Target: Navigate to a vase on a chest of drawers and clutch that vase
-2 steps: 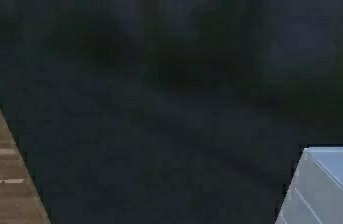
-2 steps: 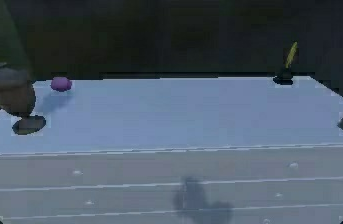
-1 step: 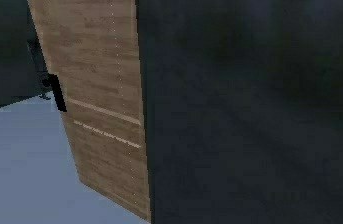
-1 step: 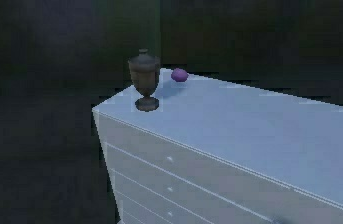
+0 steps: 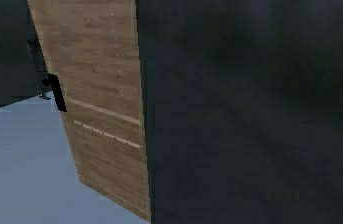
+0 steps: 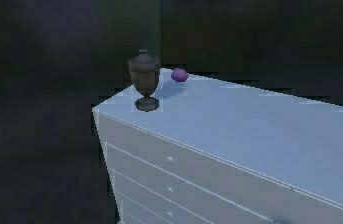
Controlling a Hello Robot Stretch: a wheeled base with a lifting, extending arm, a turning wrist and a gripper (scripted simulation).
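Arm side view has a big chest of drawers (image 6: 269, 130) with a pale blue-white top. The chest runs from the middle of the picture to the right edge. Its front has long drawers (image 6: 194, 185), one under the other, with tiny white knobs (image 6: 170, 160).

The vase (image 6: 146, 80) stands on the top of the chest, close to the far left corner. It is dark brown and stands up straight. It has a round belly, a thin neck at the bottom and a little foot. Just beside it, a bit farther back and to the right, lies a small purple ball (image 6: 179, 74). The vase and the ball are near each other, and it is hard to tell if they touch. Behind the chest there is a dark wall (image 6: 59, 50).

Forward view has a tall wooden board (image 5: 99, 90), brown with two pale lines across it. A small black thing (image 5: 54, 92) sits at its left edge. A pale blue floor (image 5: 19, 160) lies at the bottom left. A dark wall (image 5: 259, 110) is to the right of the board.

What the gripper is doing cannot be told.
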